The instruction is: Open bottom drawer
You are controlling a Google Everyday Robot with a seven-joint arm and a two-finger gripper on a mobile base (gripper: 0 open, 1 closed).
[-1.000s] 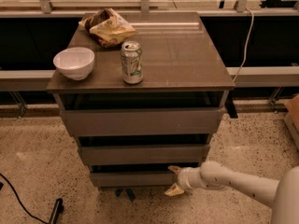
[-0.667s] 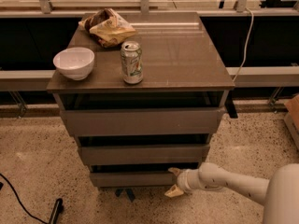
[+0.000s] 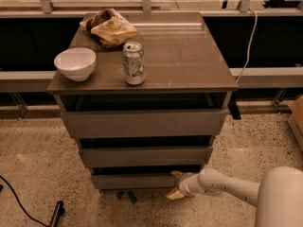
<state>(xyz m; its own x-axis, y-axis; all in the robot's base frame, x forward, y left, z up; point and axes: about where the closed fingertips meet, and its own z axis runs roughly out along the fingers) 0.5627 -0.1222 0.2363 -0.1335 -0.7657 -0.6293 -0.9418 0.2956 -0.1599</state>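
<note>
The bottom drawer (image 3: 135, 180) is the lowest and narrowest grey-brown front of the three-drawer cabinet, close to the floor. A dark gap shows above its top edge. My gripper (image 3: 176, 185) reaches in from the lower right on a white arm. Its tan fingers (image 3: 177, 176) sit at the drawer front's right end, one by the top edge and one below the front.
On the cabinet top (image 3: 180, 56) stand a white bowl (image 3: 75, 63), a drink can (image 3: 133, 63) and a crumpled chip bag (image 3: 110, 27). The mid drawer (image 3: 144, 156) and top drawer (image 3: 142, 123) are above. A black cable (image 3: 19, 202) lies on the speckled floor at left.
The gripper stays at the bottom drawer's right end. The white arm housing has come a little nearer at the lower right.
</note>
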